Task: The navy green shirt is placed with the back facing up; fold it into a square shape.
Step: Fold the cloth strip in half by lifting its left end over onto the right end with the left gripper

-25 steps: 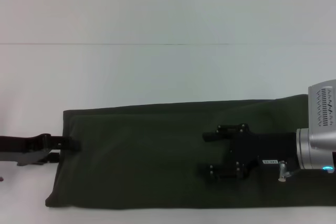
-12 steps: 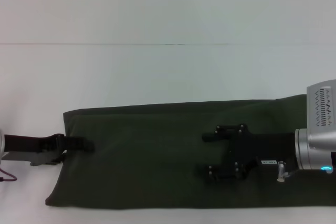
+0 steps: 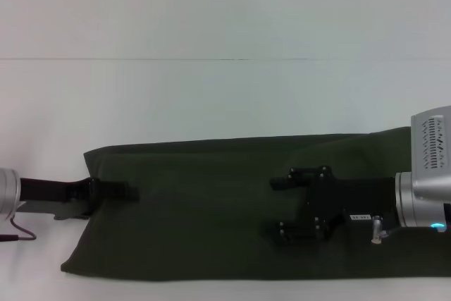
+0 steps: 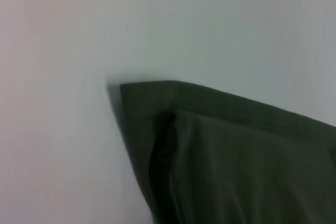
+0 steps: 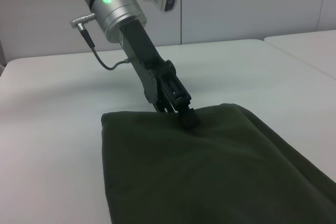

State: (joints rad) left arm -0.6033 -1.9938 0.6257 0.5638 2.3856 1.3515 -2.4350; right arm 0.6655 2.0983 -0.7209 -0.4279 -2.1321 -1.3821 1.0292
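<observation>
White table (image 3: 225, 96) fills most of head view, w/ a thin seam line (image 3: 239, 59) running straight across toward its far edge. Right wrist view: a 2nd white table (image 5: 310, 45) sits beside the 1st, narrow gap between; pale wall panels (image 5: 252, 3) behind far edges.

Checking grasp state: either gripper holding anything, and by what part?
Cannot tell. Left gripper sits at the navy green shirt's left edge; right gripper hovers open, holding nothing.

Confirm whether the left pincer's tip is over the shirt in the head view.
Yes, the left pincer reaches in past the navy green shirt's left edge.
</observation>
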